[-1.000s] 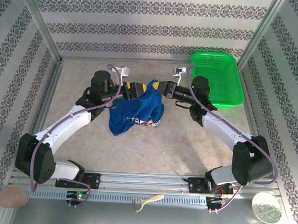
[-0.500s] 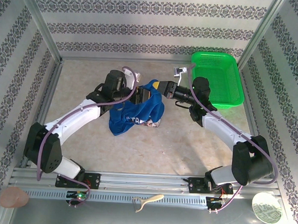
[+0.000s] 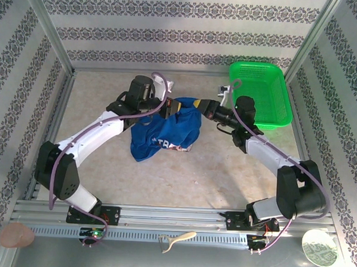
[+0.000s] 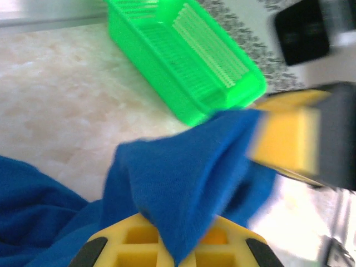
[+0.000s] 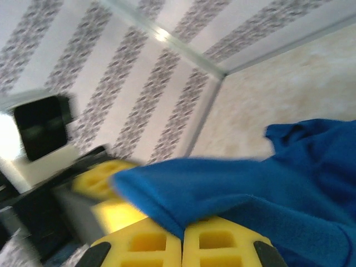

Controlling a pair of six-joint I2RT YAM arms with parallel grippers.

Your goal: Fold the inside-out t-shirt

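- My left gripper is clamped on a fold of the inside-out t-shirt, with blue cloth pinched between its yellow pads.
- My right gripper is closed on another fold of the same shirt, just beside the left one, over the far middle of the table.
- The shirt droops bunched from both grips. Its lower part lies crumpled on the table, with white and red lettering showing.
- Risk: each grip looks like a thin pinch near an edge. If I pull my arms apart unevenly, I judge the cloth could slip from one pair of pads and fall back in a heap.
- Risk: my grippers sit close together and could knock into each other on a careless turn.
- Risk: the green basket stands near my right arm, and a wide swing could shove it.
- Count: one t-shirt, one basket, two arms, two grippers, both holding cloth.
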